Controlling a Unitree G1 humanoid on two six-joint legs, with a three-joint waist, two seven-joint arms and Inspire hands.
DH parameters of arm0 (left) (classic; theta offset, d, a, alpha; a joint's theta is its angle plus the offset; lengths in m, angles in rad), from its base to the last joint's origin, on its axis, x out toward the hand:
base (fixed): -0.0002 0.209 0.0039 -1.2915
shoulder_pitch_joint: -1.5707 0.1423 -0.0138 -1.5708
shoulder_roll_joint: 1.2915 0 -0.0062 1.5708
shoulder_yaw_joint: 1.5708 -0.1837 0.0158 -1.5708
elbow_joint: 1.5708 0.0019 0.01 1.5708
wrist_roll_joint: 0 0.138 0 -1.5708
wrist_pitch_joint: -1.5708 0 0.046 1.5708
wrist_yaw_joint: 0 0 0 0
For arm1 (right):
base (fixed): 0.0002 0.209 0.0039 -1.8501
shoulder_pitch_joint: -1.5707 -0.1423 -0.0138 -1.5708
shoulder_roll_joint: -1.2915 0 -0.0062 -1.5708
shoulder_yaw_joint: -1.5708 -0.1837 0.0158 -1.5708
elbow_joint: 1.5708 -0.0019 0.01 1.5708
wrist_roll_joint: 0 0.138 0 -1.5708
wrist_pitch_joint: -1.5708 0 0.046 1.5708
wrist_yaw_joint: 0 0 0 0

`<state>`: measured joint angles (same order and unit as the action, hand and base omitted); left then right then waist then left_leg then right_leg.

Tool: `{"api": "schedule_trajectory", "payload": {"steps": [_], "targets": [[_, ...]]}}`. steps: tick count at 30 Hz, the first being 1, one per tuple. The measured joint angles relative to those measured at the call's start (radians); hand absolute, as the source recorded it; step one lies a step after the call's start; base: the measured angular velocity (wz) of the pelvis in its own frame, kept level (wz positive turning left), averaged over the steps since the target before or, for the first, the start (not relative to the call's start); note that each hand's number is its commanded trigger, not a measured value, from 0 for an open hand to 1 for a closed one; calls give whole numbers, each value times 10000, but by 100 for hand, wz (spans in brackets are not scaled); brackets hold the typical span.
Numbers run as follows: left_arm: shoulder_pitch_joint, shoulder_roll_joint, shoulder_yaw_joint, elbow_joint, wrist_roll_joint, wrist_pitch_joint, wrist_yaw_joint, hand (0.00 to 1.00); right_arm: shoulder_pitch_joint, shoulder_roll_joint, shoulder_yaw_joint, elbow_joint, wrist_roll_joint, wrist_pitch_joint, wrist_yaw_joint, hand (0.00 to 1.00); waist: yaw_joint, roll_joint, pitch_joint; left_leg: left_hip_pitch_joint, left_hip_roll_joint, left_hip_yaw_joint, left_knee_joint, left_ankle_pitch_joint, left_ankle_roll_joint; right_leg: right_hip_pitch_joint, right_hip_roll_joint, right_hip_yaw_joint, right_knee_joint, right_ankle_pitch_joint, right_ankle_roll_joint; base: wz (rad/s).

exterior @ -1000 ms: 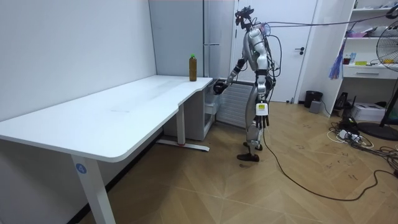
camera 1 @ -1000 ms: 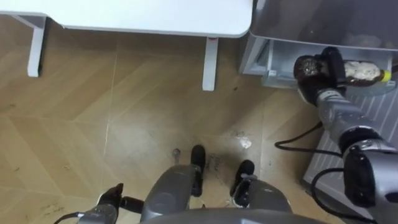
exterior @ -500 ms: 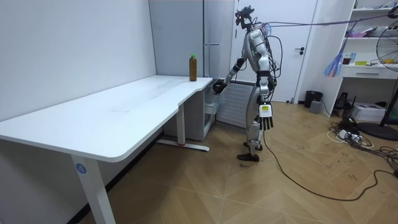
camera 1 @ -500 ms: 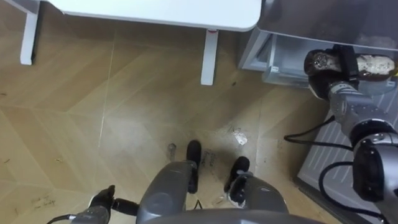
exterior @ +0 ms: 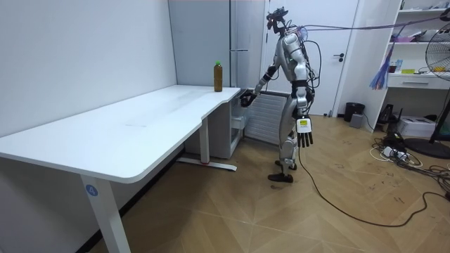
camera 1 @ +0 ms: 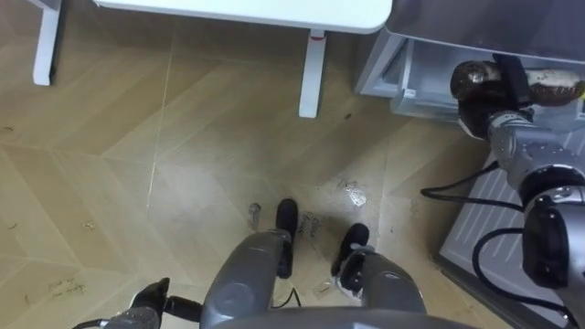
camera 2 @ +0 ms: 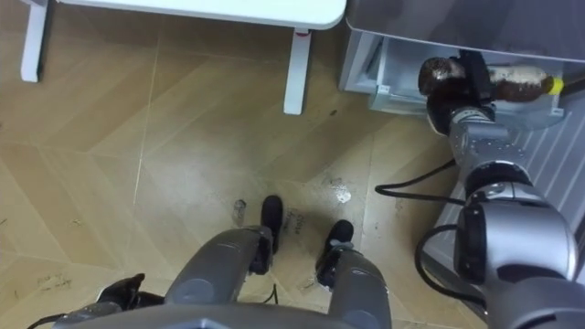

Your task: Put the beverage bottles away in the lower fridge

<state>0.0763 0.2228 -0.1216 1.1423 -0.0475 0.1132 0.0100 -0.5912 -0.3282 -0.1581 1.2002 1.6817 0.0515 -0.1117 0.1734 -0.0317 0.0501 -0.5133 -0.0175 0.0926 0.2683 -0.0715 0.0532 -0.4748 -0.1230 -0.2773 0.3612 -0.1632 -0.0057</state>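
Herringbone wooden floor (camera 1: pixel 183 137) spreads under the robot, which stands upright at the end of a long white worktop (exterior: pixel 140 119), facing it, with the worktop's edge along 12 o'clock in the eye views. A tall grey fridge (exterior: pixel 204 35) stands against the wall just beyond the worktop's far end, at about 2 o'clock from the robot. Its lower door (exterior: pixel 266 118), ribbed on the inner face, is swung open towards the robot's right side. Behind that door the lower compartment (camera 1: pixel 416 82) shows as a pale drawer front at 1 o'clock in the eye views, right beside the worktop's leg (camera 1: pixel 313 73). The right arm reaches out to 2 o'clock, and the right hand (camera 1: pixel 480 91) has its fingers curled round a yellow-capped bottle (camera 1: pixel 548 90). This bottle is brown and lies on its side in the grasp, its cap pointing to 3 o'clock. It hangs at the mouth of the lower compartment; whether it is already inside cannot be told. A green-capped bottle (exterior: pixel 218 76), also brown, stands upright on the far end of the worktop, next to the fridge and well apart from both hands. The left hand (exterior: pixel 304 133) hangs by the robot's thigh on the room view's right, its fingers straight, spread and pointing down, holding nothing. In the eye views it shows at 7 o'clock.
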Motion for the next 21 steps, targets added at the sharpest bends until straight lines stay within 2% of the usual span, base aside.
{"api": "schedule_trajectory", "payload": {"steps": [4, 21], "targets": [[0, -1, 1, 0, -13, -96, 2, 0, 0, -10, -5, 1, -8, -83, -5, 0, -7, 10, -5, 1, 6, 11, 4, 0, 0, -1, -16, -7, 7, 1, -1, 0], [0, -1, 0, 14, -13, -96, 1, 0, -1, -47, -4, -33, 15, -385, -53, 0, 7, 19, -10, 4, 12, 4, 4, 0, 0, 5, 24, -1, 21, 2, -3, 0]]}}
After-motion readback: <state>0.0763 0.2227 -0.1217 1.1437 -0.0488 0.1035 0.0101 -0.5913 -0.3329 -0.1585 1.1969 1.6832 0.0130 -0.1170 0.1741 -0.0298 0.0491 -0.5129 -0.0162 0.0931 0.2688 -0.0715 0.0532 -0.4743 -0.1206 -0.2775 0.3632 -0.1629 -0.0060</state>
